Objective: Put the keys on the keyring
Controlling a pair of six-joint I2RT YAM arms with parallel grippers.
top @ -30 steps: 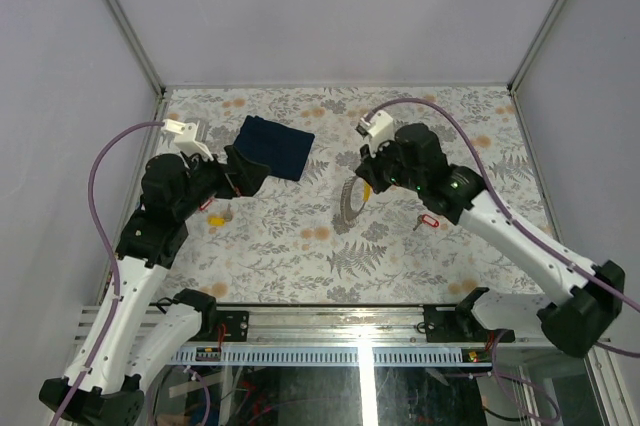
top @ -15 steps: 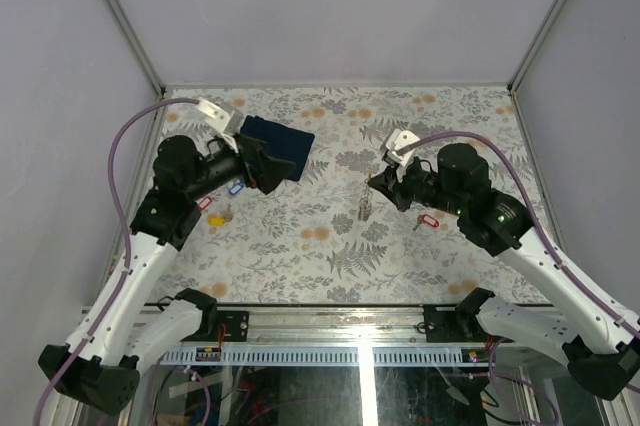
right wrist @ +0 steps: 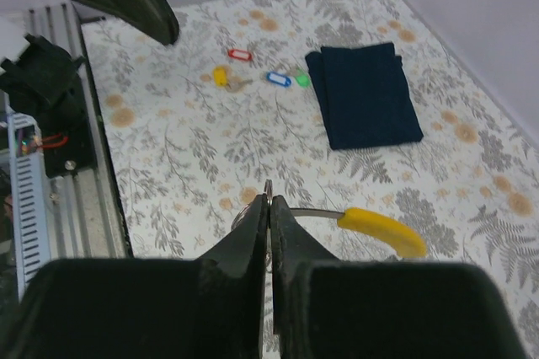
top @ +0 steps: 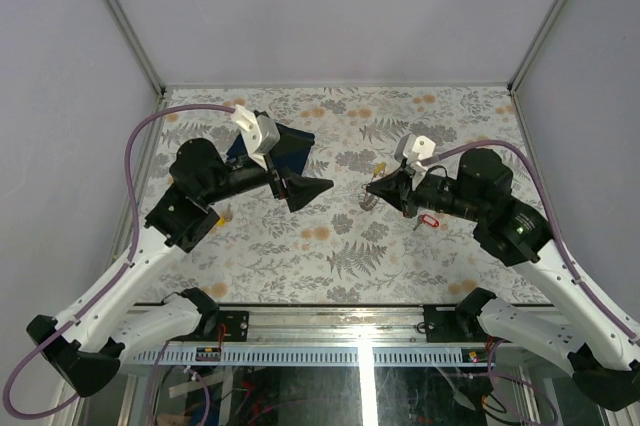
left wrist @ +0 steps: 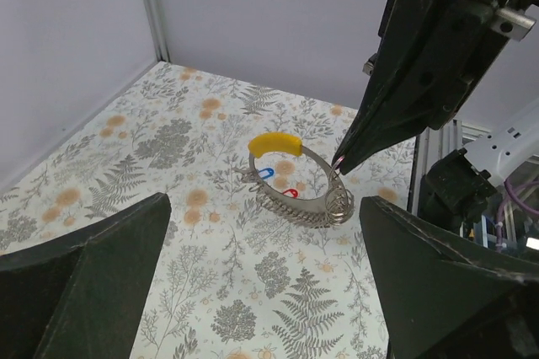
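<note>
This was a robotics lab test cell: plain white panel walls (top: 330, 16) on aluminium frame posts (top: 120, 16) boxed in a floral-covered table (top: 330, 246), with a mounting rail (top: 330, 321) and purple cables (top: 180, 110).

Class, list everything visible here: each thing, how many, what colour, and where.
keyring: one, grey metal, held by the right gripper.
yellow grip: one, part of the keyring.
loose keys: four, tags red, yellow, blue, green, on the table near the cloth.
red-tagged key: one, on the table near the right gripper.
blue tag: one, seen through the loop; placement unclear.
cloth: one, dark blue, folded, on the table.
table: one, floral pattern.
left gripper: one, black, open, empty.
right gripper: one, black, shut on the keyring.
</note>
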